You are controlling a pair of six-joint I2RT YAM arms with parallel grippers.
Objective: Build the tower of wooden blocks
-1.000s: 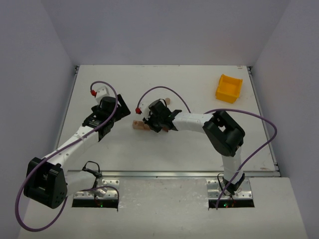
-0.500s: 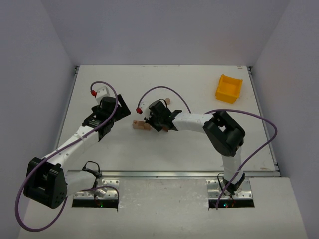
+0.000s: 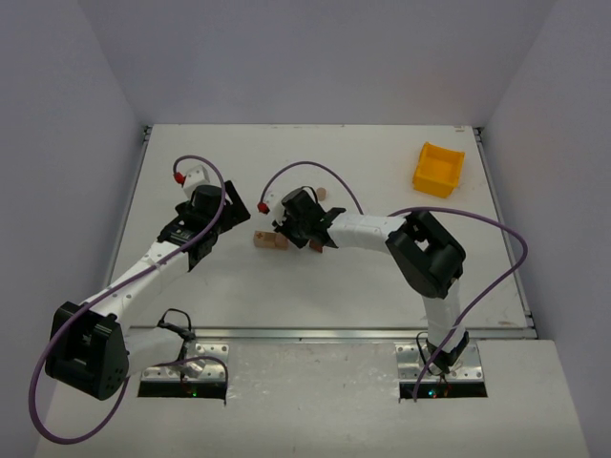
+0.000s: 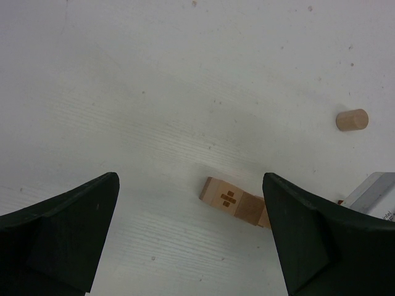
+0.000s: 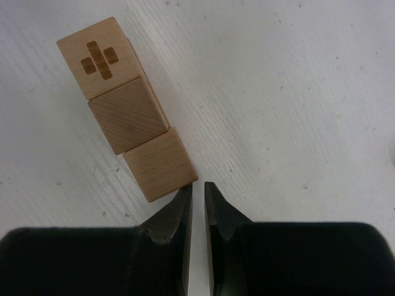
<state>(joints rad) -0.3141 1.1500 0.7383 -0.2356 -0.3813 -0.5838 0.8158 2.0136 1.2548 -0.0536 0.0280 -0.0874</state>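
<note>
In the top external view, the wood blocks are seen lying in a short row on the white table, near its middle, between the two arms. The left gripper is held to the left of the row, apart from it. The right gripper is placed just beside the row's right end. A small tan cylinder lies a little beyond the right gripper, and a yellow bin stands well apart at the far right.

In the left wrist view, the left gripper is spread wide and nothing is held in it. The wood blocks are seen flat on the table ahead, nearer the right finger. The cylinder lies farther off to the right.

In the right wrist view, the right gripper is drawn almost together, with only a thin slit left and nothing caught in it. Three cubes are laid end to end in a slanted line: a pale cube with a cross mark farthest, a darker cube in the middle, and a plain pale cube nearest. The left fingertip sits right at that nearest cube's corner; whether it is touched cannot be told.
</note>
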